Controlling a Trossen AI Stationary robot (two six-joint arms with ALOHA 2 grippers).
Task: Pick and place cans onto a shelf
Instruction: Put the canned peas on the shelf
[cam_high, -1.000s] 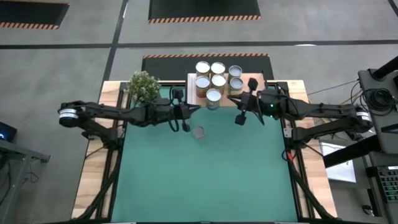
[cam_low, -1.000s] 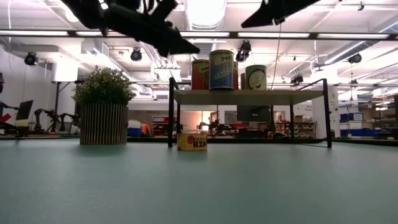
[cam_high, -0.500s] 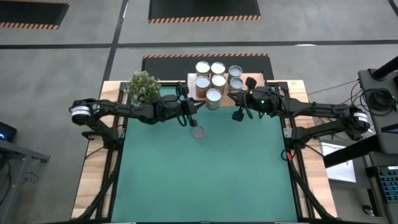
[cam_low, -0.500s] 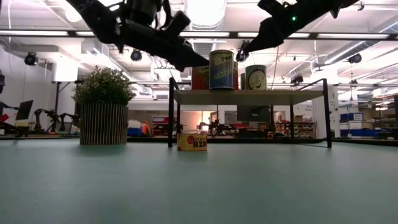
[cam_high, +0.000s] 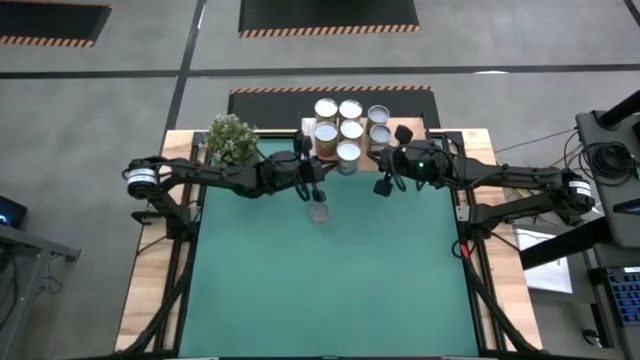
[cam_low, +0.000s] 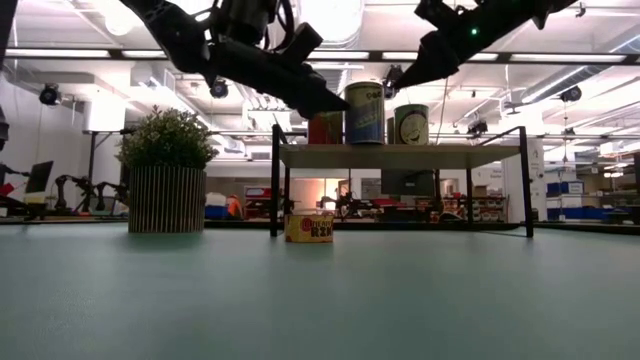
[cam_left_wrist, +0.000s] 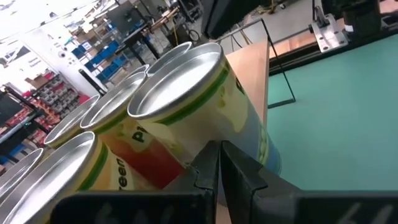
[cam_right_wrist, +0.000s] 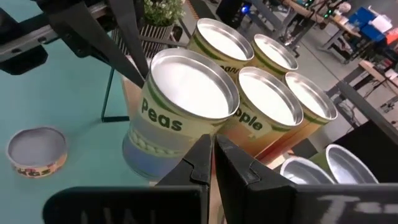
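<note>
green mat (cam_high: 330, 280) open; both jaws closed, empty, beside shelf (cam_high: 308, 130) edge

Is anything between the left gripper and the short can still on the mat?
Nothing visible. The left gripper hangs near the shelf edge, with the short can alone on the mat below and in front of it.

Around my table the floor (cam_high: 100, 120) is grey concrete, marked with dark rectangular mats (cam_high: 328, 12) edged in orange-and-black hazard stripes. Looking level across, I see a white ceiling hung with bright strip lights (cam_low: 560, 57) and ducts, a white wall (cam_low: 20, 130) on one side, and blue storage bins (cam_low: 575, 200) on shelving far behind.
</note>
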